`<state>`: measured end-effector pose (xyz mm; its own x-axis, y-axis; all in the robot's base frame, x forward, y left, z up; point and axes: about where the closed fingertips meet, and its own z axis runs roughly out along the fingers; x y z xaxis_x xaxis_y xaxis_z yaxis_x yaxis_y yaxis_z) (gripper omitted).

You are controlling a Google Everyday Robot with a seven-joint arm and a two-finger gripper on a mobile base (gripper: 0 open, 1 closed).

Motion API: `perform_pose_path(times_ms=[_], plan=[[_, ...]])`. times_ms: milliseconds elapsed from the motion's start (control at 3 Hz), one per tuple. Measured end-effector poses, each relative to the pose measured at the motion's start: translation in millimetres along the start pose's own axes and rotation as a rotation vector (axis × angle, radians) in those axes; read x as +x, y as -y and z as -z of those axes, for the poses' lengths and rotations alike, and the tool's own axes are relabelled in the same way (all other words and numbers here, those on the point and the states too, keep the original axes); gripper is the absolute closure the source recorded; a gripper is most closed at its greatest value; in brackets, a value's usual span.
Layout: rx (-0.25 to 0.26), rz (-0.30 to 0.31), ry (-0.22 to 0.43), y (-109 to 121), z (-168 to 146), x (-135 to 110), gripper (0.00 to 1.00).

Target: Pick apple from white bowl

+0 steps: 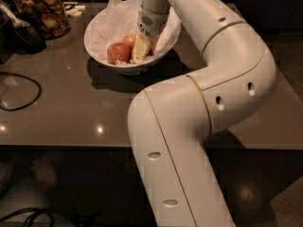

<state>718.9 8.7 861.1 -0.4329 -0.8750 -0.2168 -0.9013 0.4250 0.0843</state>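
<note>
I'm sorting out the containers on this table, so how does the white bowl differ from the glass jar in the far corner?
The white bowl is opaque, wide and open-topped; the glass jar is see-through, narrower and upright. The bowl is lined with white paper and holds the apple, with the gripper inside it beside that apple; the jar holds brown snacks. Both stand on the table.

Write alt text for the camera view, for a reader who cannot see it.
The gripper is down inside the paper-lined white bowl on a brown table, close beside a red-orange apple. A glass jar of brown snacks stands at the back left.
</note>
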Motion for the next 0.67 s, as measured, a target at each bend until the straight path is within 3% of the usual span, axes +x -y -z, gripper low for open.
perform_pose_path(times_ms=[333,667], plan=[[0.000,0.000,0.000,0,0,0,1.00],[0.031,0.006,0.033,3,12,-1,1.00]])
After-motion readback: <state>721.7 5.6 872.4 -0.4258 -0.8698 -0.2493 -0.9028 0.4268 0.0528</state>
